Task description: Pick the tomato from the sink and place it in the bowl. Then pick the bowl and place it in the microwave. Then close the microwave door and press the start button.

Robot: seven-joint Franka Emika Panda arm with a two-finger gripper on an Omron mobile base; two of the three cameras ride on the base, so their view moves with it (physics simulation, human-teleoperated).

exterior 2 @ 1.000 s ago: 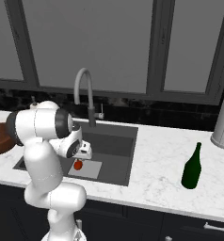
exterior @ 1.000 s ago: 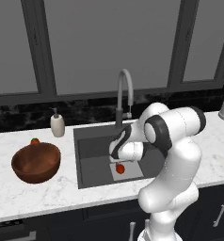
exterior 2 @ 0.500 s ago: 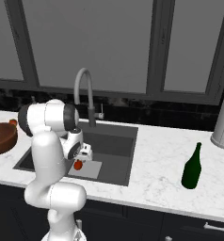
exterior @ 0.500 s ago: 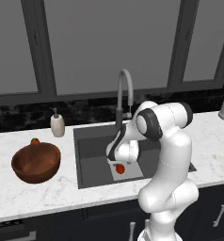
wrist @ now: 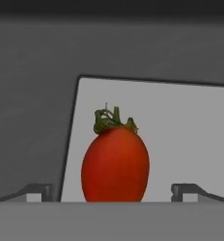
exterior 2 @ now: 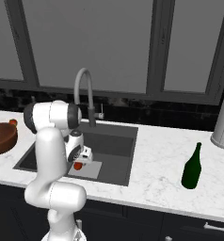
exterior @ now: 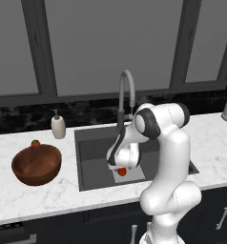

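A robot arm reaches down into a kitchen sink point(exterior: 87, 162), its claw point(wrist: 114, 190) lowered over a tomato point(wrist: 115, 164) that stands on the pale square plate point(wrist: 189, 127) on the basin floor. In the hand view the two finger tips point(wrist: 38, 192) stand well apart, one on either side of the red fruit, with a clear gap between each tip and its skin; the green stem points up and away from the camera. The claw is spread open and grips nothing.

From the left base view the tomato point(exterior: 122, 171) shows as a small red spot just beneath the white hand, on the left part of the plate point(exterior: 134, 174). The right base view gives the same arrangement, the tomato point(exterior 2: 78, 165) tucked under the hand and the plate point(exterior 2: 88, 170) lying near the front wall of the sink point(exterior 2: 118, 155).

To the left of the basin, a brown wooden bowl point(exterior: 37, 164) sits upright on the marble counter point(exterior: 44, 195), with a small red object point(exterior: 35, 142) just behind its rim. A white soap bottle point(exterior: 58, 126) stands farther back beside the sink's rear corner. The curved grey faucet point(exterior: 126, 97) rises behind the basin. On the counter to the right stand a dark green bottle point(exterior 2: 192, 167) and, farther back, a grey canister point(exterior 2: 223, 121). Dark-framed cabinet doors point(exterior 2: 85, 42) line the wall beyond.
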